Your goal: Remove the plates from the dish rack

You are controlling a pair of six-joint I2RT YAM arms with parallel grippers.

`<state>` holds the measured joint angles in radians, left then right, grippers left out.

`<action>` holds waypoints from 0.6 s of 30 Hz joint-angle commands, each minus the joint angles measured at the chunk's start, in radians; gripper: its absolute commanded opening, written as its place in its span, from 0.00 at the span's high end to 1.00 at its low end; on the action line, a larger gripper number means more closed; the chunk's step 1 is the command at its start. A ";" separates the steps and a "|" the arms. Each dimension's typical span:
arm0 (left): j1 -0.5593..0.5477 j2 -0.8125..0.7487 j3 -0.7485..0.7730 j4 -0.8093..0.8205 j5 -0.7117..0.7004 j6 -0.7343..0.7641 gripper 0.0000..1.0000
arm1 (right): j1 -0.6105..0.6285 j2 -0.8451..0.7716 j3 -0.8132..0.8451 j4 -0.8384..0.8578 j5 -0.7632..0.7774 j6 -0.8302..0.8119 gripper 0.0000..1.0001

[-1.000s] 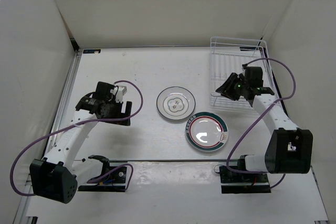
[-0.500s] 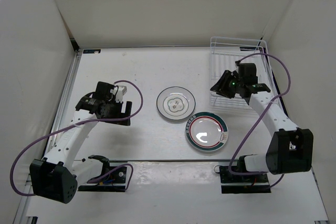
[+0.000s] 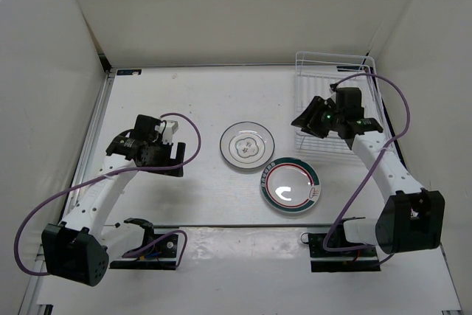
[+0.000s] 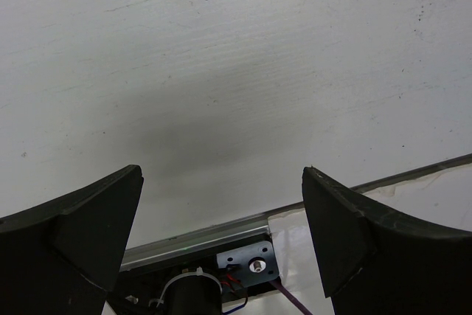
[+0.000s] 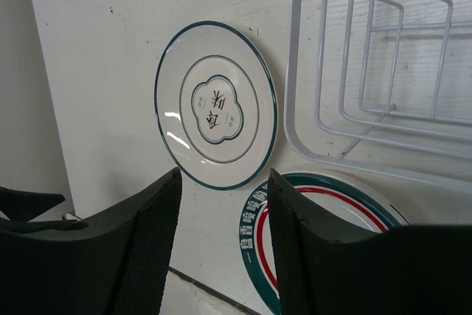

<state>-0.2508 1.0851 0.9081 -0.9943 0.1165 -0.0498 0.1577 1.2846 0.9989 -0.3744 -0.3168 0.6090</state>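
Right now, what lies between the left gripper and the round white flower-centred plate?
Top view: only the arm's purple cable loop and bare white tabletop, between left gripper and plate.

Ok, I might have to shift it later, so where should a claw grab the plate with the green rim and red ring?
Probably its near rim, the edge facing the arm bases. The green-rimmed plate lies flat on the table, so only the rim offers a pinch; the plain plate and dish rack crowd its far side.
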 commanded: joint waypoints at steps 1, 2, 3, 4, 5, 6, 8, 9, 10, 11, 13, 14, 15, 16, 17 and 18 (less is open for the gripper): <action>0.001 -0.013 0.034 -0.003 0.020 0.004 0.00 | 0.005 -0.005 0.001 -0.008 -0.033 0.014 0.46; 0.001 -0.013 0.034 -0.004 0.018 0.005 0.00 | 0.006 -0.011 0.001 -0.014 -0.034 0.008 0.46; 0.002 -0.016 0.034 -0.001 0.020 0.004 0.00 | 0.009 -0.019 0.004 -0.017 -0.036 -0.001 0.15; 0.002 -0.016 0.032 -0.003 0.022 0.004 0.00 | 0.008 -0.024 0.001 -0.014 -0.045 -0.017 0.14; 0.001 -0.016 0.035 -0.001 0.017 0.004 0.00 | 0.009 -0.039 -0.006 -0.009 -0.060 -0.026 0.13; 0.002 -0.017 0.034 -0.001 0.020 0.004 0.00 | 0.009 -0.047 -0.012 0.006 -0.073 -0.043 0.13; 0.002 -0.019 0.034 -0.004 0.020 0.005 0.00 | 0.011 -0.068 -0.025 0.026 -0.119 -0.067 0.13; 0.002 -0.019 0.034 -0.004 0.020 0.004 0.00 | 0.009 -0.079 -0.028 0.028 -0.143 -0.084 0.13; 0.002 -0.021 0.034 -0.001 0.015 0.004 0.00 | 0.011 -0.083 -0.029 0.034 -0.152 -0.090 0.10; 0.002 -0.025 0.032 -0.003 0.020 0.005 0.00 | 0.011 -0.088 -0.037 0.035 -0.165 -0.101 0.10; 0.004 -0.028 0.032 0.000 0.015 0.004 0.00 | 0.017 -0.114 -0.034 0.014 -0.183 -0.133 0.10; 0.002 -0.027 0.032 0.000 0.011 0.004 0.00 | 0.017 -0.123 -0.029 0.002 -0.183 -0.153 0.10; 0.004 -0.030 0.034 -0.001 0.014 0.005 0.00 | 0.023 -0.139 -0.026 -0.014 -0.171 -0.166 0.10; 0.004 -0.034 0.032 0.002 0.014 0.004 0.00 | 0.028 -0.160 -0.026 -0.041 -0.150 -0.182 0.10; 0.001 -0.034 0.031 -0.001 0.014 0.002 0.00 | 0.029 -0.180 -0.028 -0.067 -0.131 -0.201 0.10; 0.002 -0.037 0.031 -0.001 0.009 0.002 0.00 | 0.032 -0.209 -0.035 -0.076 -0.116 -0.207 0.10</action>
<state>-0.2508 1.0790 0.9081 -0.9947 0.1165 -0.0498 0.1787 1.1484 0.9649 -0.4103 -0.4454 0.4763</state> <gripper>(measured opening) 1.000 0.902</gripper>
